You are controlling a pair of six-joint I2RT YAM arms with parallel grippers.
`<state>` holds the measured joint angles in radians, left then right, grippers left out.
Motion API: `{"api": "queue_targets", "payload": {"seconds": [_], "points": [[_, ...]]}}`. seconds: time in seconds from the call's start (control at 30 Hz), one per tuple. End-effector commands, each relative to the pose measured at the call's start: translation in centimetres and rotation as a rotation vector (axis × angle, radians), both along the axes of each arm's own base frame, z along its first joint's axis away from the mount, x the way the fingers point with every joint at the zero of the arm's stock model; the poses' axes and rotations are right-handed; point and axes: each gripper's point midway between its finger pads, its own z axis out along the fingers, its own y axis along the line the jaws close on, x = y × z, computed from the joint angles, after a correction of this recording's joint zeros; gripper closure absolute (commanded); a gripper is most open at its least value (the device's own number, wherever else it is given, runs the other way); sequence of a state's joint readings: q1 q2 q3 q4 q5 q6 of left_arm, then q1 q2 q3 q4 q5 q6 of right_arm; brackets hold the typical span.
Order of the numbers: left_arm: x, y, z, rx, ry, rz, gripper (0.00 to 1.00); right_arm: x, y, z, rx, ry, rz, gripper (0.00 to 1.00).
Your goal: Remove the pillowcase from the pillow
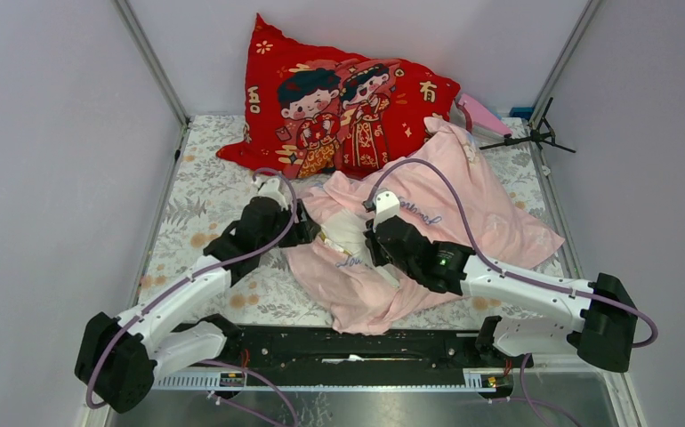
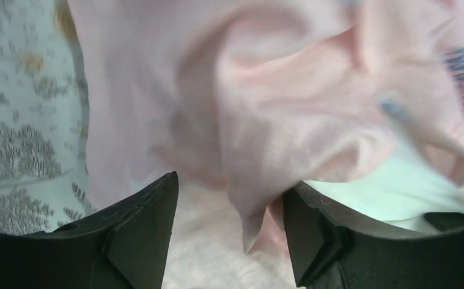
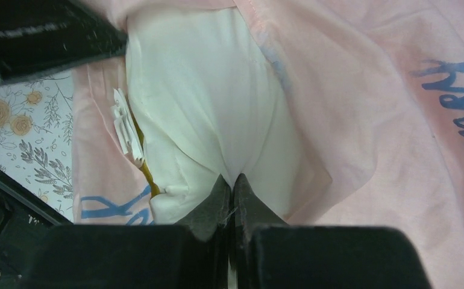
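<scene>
Right wrist view: right tool (image 3: 232, 186) closed, seemingly pinching a fold of the pillow (image 3: 217, 102) bared at the pillowcase (image 3: 398, 150) mouth. Pillowcase thin, limp, light; best taken at its open hem. Pink fold hangs between the parted jaws of the left tool (image 2: 231, 188). Both arms reach low, mid-worktop (image 1: 197, 205).

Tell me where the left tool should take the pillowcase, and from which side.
Take the loose fold of the pillowcase at its mouth, coming from the left, where the open left tool straddles it. That fold hangs free of the pillow, which the shut right tool pinches.
</scene>
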<state>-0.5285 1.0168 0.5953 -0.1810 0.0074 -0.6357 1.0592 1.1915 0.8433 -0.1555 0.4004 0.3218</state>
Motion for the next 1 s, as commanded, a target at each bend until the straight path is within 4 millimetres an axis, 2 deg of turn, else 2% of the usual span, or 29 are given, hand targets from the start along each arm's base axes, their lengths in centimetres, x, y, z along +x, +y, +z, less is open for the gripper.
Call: {"api": "queue_targets", "payload": {"seconds": [0.0, 0.2, 0.3, 0.4, 0.57, 0.67, 0.73, 0.97], "points": [[2.9, 0.5, 5.2, 0.086, -0.164, 0.065, 0.35, 1.3, 1.2, 3.7, 0.091, -0.063, -0.005, 1.00], [3.7, -0.7, 5.9, 0.122, -0.187, 0.073, 0.34, 1.0, 1.9, 3.7, 0.092, -0.055, 0.033, 1.00], [4.1, -1.4, 5.9, 0.131, -0.199, 0.061, 0.31, 0.8, 2.1, 3.4, 0.088, -0.046, 0.047, 1.00], [4.7, -1.0, 4.3, 0.162, -0.175, 0.090, 0.30, 0.8, 2.0, 3.5, 0.090, -0.050, 0.043, 1.00], [5.6, 0.6, -0.2, 0.083, -0.055, 0.137, 0.48, 1.0, 0.9, 4.4, 0.098, -0.084, 0.017, 1.00], [6.0, 2.2, -2.2, -0.015, 0.003, 0.187, 0.59, 1.4, -0.4, 5.0, 0.098, -0.124, -0.031, 1.00], [6.1, 3.1, -3.1, -0.065, 0.027, 0.208, 0.63, 1.7, -1.7, 5.9, 0.112, -0.166, -0.084, 1.00], [6.1, 4.9, -5.3, -0.144, 0.089, 0.255, 0.65, 2.2, -6.5, 8.9, 0.189, -0.295, -0.260, 1.00]]}}
